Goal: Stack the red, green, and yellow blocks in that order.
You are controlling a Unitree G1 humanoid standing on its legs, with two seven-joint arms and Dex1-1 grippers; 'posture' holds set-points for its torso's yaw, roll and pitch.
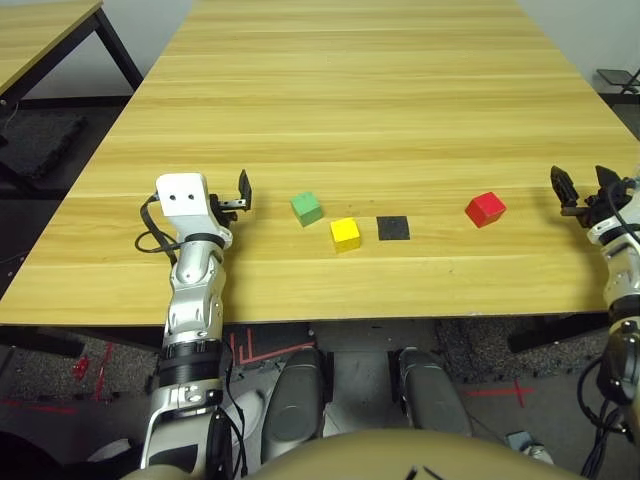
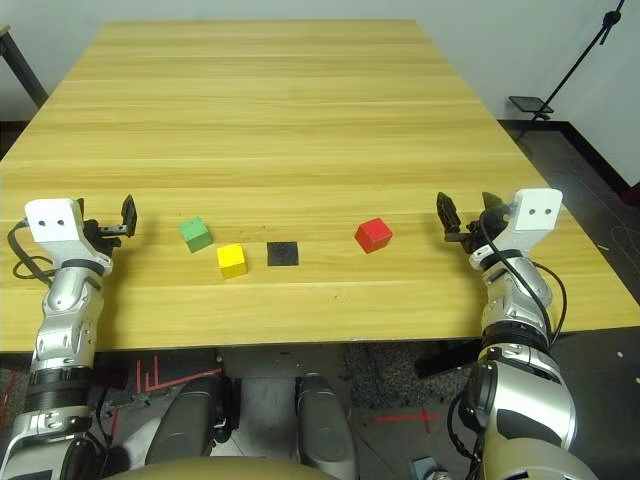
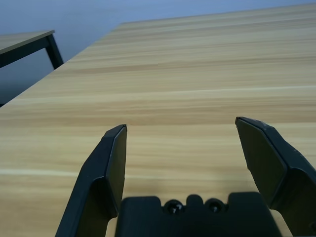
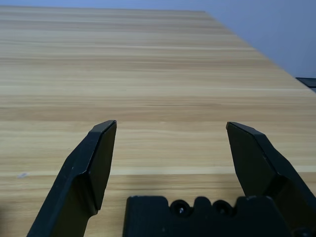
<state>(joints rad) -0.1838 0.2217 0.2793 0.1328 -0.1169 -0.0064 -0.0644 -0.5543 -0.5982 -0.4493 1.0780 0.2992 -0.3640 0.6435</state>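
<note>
Three small cubes lie apart on the wooden table (image 1: 360,90), near its front edge. The green block (image 1: 307,208) is leftmost, and the yellow block (image 1: 345,234) sits just right of it and slightly nearer. Further right is the red block (image 1: 485,209). My left gripper (image 3: 180,123) hovers low over the table to the left of the green block, open, with bare wood between its fingers. On the far side, right of the red block, my right gripper (image 2: 465,205) is also open and holds nothing.
A flat black square mark (image 1: 393,228) lies on the table between the yellow and red blocks. A second table (image 1: 40,30) stands off to the far left. A dark stand (image 2: 570,70) is on the floor at the right.
</note>
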